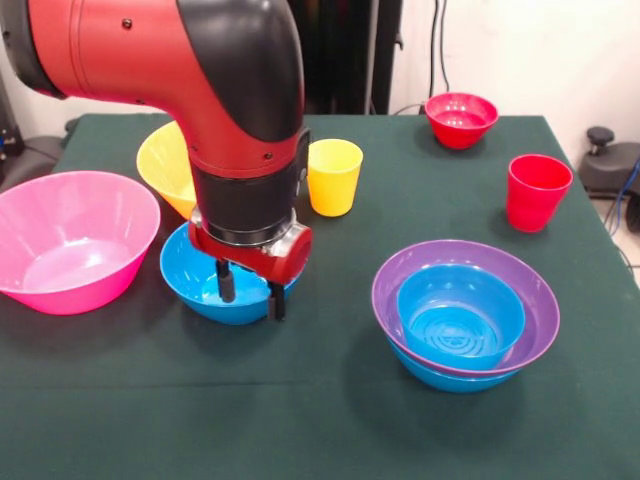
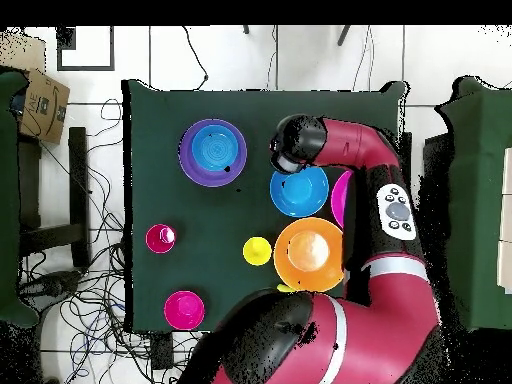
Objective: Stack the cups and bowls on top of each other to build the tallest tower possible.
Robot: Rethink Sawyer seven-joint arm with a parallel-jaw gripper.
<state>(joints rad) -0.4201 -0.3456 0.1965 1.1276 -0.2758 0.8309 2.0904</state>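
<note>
My gripper [image 1: 251,293] is open and low over a medium blue bowl [image 1: 205,285]. One finger [image 1: 227,285] is inside the bowl and the other is at its near rim. In the overhead view my wrist covers the gripper at that bowl's [image 2: 299,192] edge. A purple bowl [image 1: 530,300] sits in a blue bowl and holds a smaller blue bowl [image 1: 460,318]; this pile [image 2: 213,152] stands apart to the right in the front view. The large pink bowl [image 1: 70,240], the orange bowl [image 1: 162,165], the yellow cup [image 1: 333,176], the red cup [image 1: 537,191] and the small red bowl [image 1: 460,118] stand separately. No green cup shows.
The table has a dark green cloth [image 1: 320,420]. My arm [image 1: 240,120] hides part of the orange bowl in the front view and part of the pink bowl [image 2: 340,198] in the overhead view. Cables lie on the floor [image 2: 90,200] beside the table.
</note>
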